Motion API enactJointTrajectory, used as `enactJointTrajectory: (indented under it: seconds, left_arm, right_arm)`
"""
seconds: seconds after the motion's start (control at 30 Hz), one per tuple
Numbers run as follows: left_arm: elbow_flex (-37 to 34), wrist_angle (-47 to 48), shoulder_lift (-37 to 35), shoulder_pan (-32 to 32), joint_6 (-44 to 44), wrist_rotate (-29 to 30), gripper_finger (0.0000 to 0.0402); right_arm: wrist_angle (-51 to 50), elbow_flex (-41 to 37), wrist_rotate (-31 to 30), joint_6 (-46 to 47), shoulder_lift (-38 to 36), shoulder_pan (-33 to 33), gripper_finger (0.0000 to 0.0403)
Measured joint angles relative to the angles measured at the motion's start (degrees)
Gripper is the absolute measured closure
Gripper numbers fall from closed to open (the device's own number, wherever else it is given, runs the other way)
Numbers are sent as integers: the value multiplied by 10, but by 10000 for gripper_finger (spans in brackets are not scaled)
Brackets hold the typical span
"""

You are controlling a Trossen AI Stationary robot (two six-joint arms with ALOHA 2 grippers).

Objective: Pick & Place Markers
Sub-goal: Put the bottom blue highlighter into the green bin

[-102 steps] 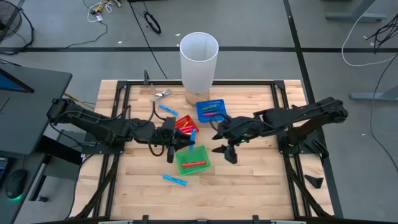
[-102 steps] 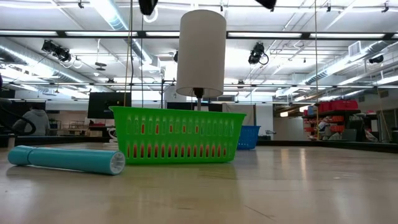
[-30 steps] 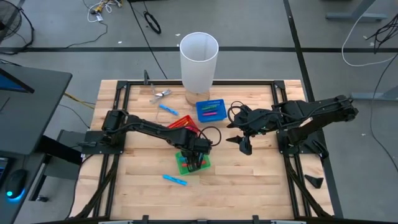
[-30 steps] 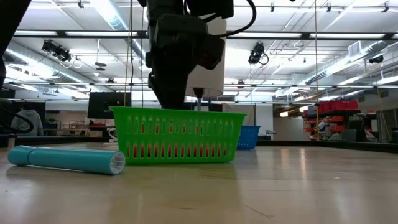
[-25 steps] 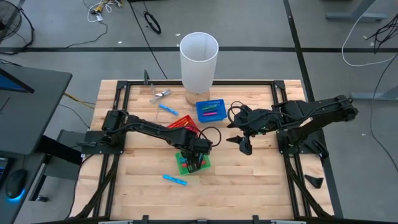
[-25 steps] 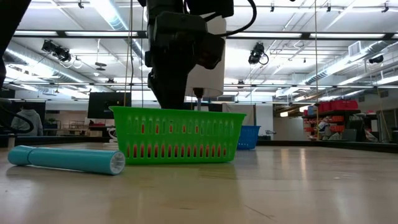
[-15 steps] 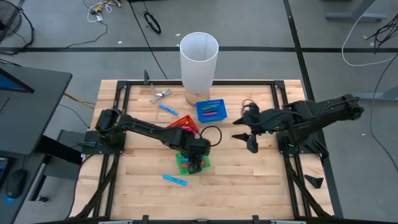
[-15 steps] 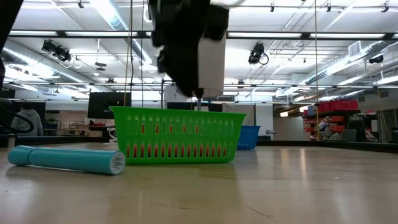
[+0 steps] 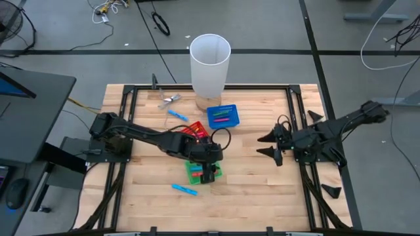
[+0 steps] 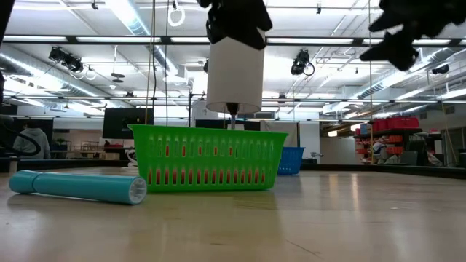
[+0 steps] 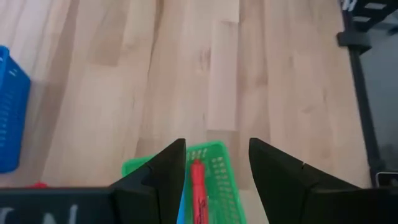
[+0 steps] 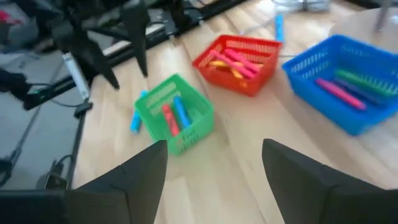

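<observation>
Left gripper [image 9: 209, 172] hangs over the green basket [image 12: 175, 116] with jaws apart, nothing in them — a red marker [image 12: 168, 118] and a blue marker [image 12: 181, 112] lie inside. Right gripper [image 9: 271, 145] waits wide open at 3 o'clock.

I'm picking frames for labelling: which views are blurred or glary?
Right wrist view: soft throughout, green basket and its markers smeared. Low view: the blue marker up close is soft; ceiling lights glare. Left wrist view: slightly soft. High view: evenly lit.
</observation>
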State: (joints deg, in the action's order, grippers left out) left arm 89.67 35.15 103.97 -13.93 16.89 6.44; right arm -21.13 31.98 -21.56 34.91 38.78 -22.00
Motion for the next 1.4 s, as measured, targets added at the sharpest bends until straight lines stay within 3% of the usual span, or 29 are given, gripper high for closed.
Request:
enactJointTrajectory:
  seconds: [0.23,0.57,1.17,1.4]
  left_arm:
    - [-1,-1,-14,-1,4,0,220]
    - [-1,-12,-15,-4,9,-13,220]
    - [-1,-55,-17,-8,35,-37,220]
    - [-1,-56,-17,-8,39,-37,220]
  right_arm:
    - [90,-129,0,23,-56,-30,140]
    - [306,-261,37,23,-114,-45,140]
    - [285,-269,23,-27,-161,-44,140]
    - [303,-269,-9,-44,-177,-45,140]
